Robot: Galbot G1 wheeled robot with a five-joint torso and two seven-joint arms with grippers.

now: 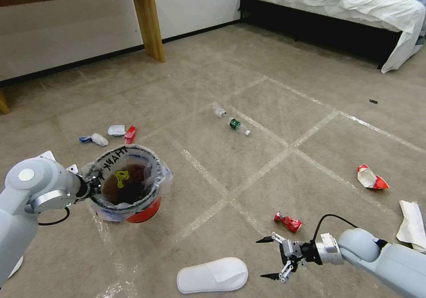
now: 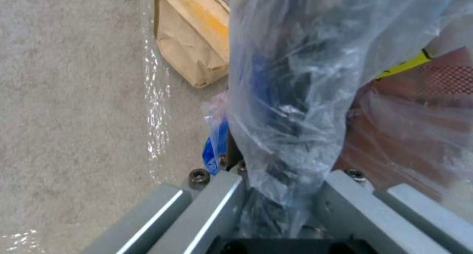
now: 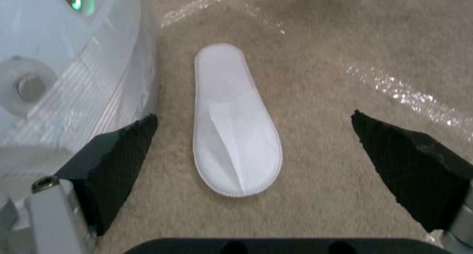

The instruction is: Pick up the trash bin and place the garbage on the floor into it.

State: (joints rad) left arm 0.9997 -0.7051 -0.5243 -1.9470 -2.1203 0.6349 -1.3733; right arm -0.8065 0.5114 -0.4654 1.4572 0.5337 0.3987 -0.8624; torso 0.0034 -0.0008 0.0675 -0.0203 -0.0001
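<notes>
**Inspector:** Slipper first; the flat white fabric slipper (image 1: 212, 275) lies on the beige short-pile carpet (image 1: 266, 89), near the small round red plastic trash bin (image 1: 144, 212), on the side toward the robot; it looks light, soft and limp, likely to droop if lifted by one end.

**Clerk:** Hold point?

**Inspector:** My judgement: across the narrow waist, pinching sole and upper together; the fabric should not slip. The right gripper (image 1: 270, 258) hovers beside the slipper, farther from the bin, fingers spread wide and empty.

**Clerk:** And the bin?

**Inspector:** Thin, stiff-walled plastic, lined with a crinkly clear bag (image 1: 160, 183); the left gripper (image 1: 93, 186) is clamped on its rim and liner; the film is slick, so the grip may creep.

**Clerk:** Other litter?

**Inspector:** Crushed red can (image 1: 288, 222) beyond the right gripper, rigid, creased; clear green-labelled bottle (image 1: 238, 126) well beyond the bin, smooth, apt to roll.
</notes>
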